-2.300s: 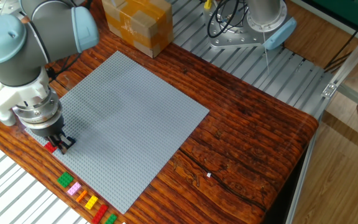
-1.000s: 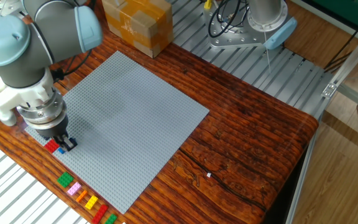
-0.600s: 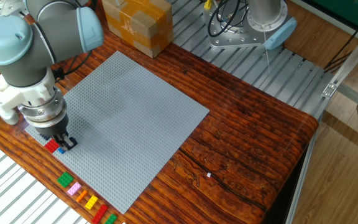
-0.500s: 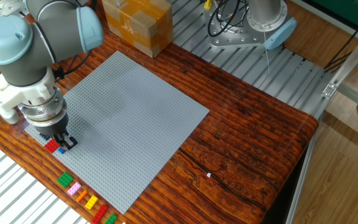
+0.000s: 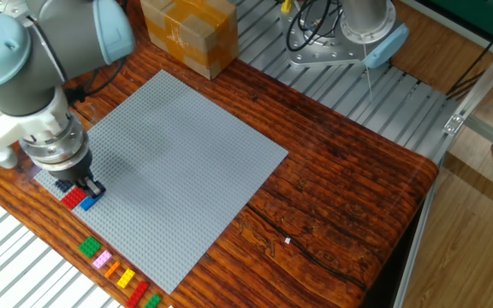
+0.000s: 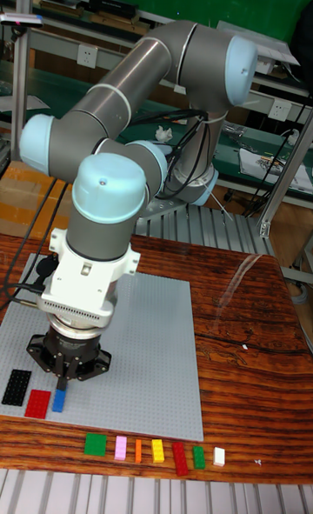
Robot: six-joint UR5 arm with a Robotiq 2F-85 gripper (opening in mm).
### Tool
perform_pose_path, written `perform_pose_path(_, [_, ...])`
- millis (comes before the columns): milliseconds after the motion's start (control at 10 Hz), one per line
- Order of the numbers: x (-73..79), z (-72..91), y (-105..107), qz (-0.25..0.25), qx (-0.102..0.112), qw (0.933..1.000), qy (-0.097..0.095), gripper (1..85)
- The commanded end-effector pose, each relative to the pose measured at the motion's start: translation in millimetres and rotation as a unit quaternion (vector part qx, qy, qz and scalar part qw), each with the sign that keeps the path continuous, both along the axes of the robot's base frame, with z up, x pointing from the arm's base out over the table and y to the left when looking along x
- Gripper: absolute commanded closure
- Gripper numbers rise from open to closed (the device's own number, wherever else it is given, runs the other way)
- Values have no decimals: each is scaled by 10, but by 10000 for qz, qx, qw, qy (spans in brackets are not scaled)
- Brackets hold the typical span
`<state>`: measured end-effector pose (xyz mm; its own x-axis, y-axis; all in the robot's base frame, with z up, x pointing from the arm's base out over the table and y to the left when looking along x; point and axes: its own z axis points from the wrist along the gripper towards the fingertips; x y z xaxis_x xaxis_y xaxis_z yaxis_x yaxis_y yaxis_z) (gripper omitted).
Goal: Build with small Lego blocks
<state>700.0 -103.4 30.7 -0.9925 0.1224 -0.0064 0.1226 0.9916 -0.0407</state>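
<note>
My gripper (image 5: 90, 187) hangs just above the near-left corner of the grey baseplate (image 5: 187, 145), closed, with nothing between its fingers. Right below it a blue brick (image 5: 90, 204) sits on the plate, beside a red brick (image 5: 74, 198). In the tall fixed view the gripper (image 6: 61, 384) stands over the blue brick (image 6: 58, 402), with the red brick (image 6: 37, 403) and a black brick (image 6: 16, 387) to its left. In front of the baseplate (image 6: 148, 349) a row of loose small Lego blocks lies on the wood, from a green one (image 6: 95, 444) to a white one (image 6: 219, 456).
A brown cardboard box (image 5: 188, 34) stands behind the baseplate. My own base (image 5: 349, 38) with cables is on the metal rails at the back right. The wooden table's edge (image 5: 418, 214) drops off on the right.
The gripper has lifted and shifted slightly back, away from the blue brick. That brick stays on the baseplate and now shows more fully beside the red one.
</note>
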Motion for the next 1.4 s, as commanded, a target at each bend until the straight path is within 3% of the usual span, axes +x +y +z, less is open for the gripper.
perform_pose_path(0, [42, 87, -142, -147, -228, 9996, 85, 847])
perform_pose_path(200, [46, 172, -401, -412, -502, 9978, 162, 847])
perform_pose_path(400, [86, 258, -586, -584, -515, 9968, 191, 847])
perform_pose_path(600, [200, 232, -538, -616, -279, 9977, 79, 847])
perform_pose_path(900, [310, 82, -588, -552, -456, 9974, 105, 847])
perform_pose_path(1300, [329, 36, -612, -444, -538, 9975, 96, 847])
